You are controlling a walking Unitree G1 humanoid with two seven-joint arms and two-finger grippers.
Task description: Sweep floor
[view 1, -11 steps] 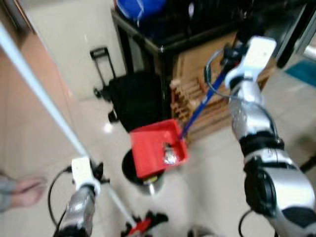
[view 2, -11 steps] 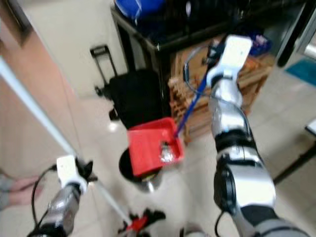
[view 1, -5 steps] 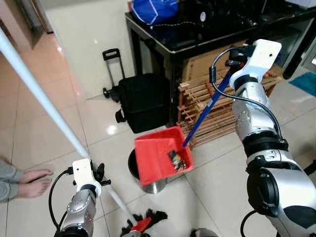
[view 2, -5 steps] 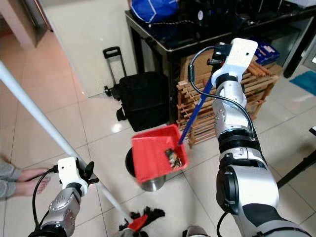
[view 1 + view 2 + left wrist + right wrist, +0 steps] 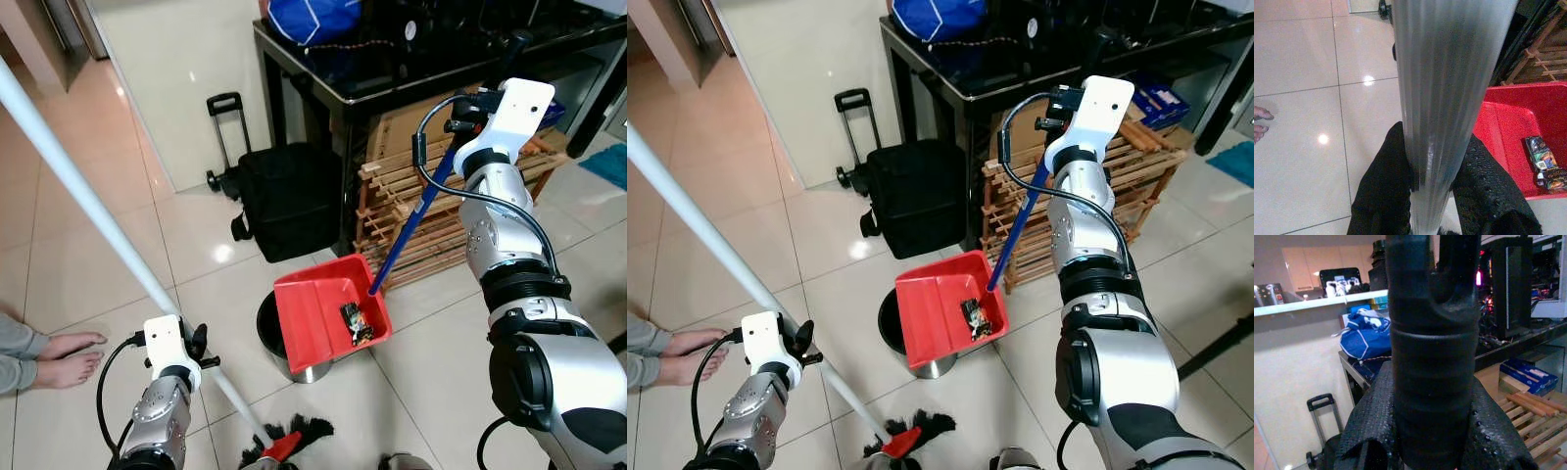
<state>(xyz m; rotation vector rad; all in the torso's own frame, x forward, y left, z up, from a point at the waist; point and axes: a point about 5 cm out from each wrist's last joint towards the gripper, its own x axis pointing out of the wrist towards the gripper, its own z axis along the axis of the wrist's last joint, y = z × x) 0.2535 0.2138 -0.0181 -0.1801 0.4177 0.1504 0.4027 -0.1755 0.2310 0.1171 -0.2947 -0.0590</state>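
Note:
A red dustpan (image 5: 328,311) on a blue handle (image 5: 411,230) hangs tilted over a round steel bin (image 5: 272,338). Some litter (image 5: 356,323) lies in the pan's corner near the handle. My right gripper (image 5: 468,110) is shut on the handle's black top end (image 5: 1430,357), raised in front of the table. My left gripper (image 5: 199,351) is shut on the long white broom pole (image 5: 88,211), low at my left. In the left wrist view its black fingers (image 5: 1386,196) clamp the pole (image 5: 1442,98). The black and red broom head (image 5: 289,441) rests on the tiles by my feet.
A black trolley bag (image 5: 284,196) stands against a black glass table (image 5: 411,59) with a blue bag (image 5: 313,18) on top. A wooden rack (image 5: 431,215) sits under the table behind the pan. A person's bare feet (image 5: 64,357) are on the tiles at far left.
The view was blurred and has steadied. The dustpan has shifted slightly right and lower over the bin, with the litter still in its corner. Both grips are unchanged.

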